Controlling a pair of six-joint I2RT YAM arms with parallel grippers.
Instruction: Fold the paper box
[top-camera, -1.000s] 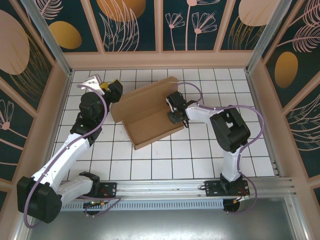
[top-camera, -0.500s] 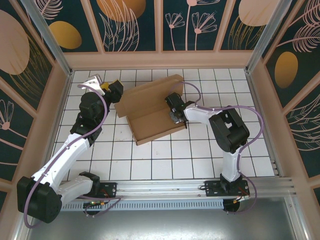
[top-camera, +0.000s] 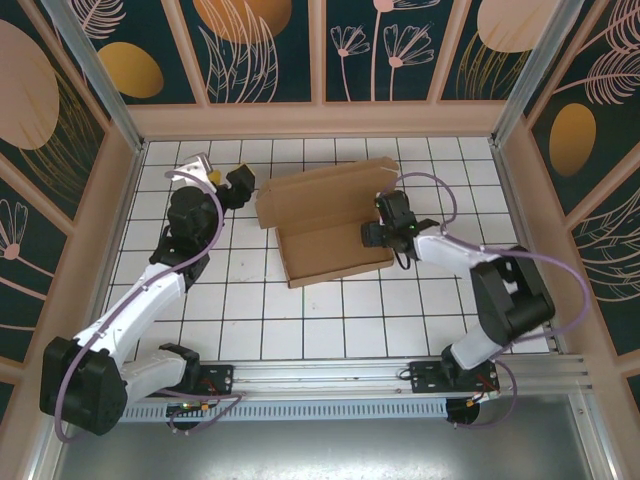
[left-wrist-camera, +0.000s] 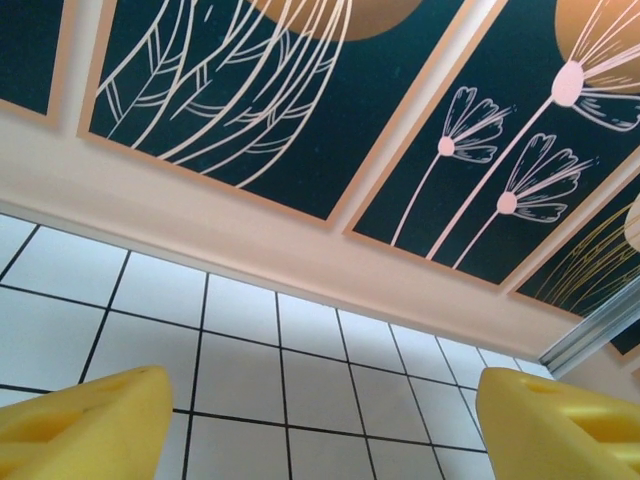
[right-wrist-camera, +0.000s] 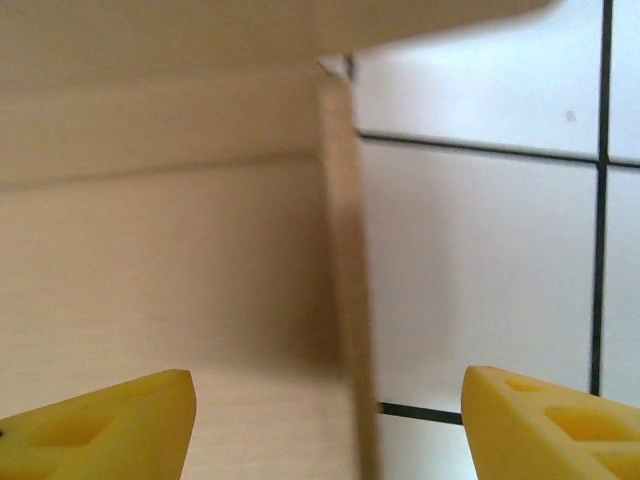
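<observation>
Paper box (top-camera: 330, 225) mid-frame on tabletop (top-camera: 300, 320); right pincer (right-wrist-camera: 328, 415) apart at its right wall, left pincer (top-camera: 242, 182) apart, empty, upper left.

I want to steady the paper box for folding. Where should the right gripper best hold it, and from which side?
Grip the thin right side wall of the paper box, coming from the box's right end. The wall stands as a narrow edge, and the open right gripper straddles it, one finger inside and one outside, so closing there would probably pinch it.

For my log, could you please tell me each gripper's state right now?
Left gripper: open, empty.
Right gripper: open, straddling the paper box wall, not gripping.
</observation>
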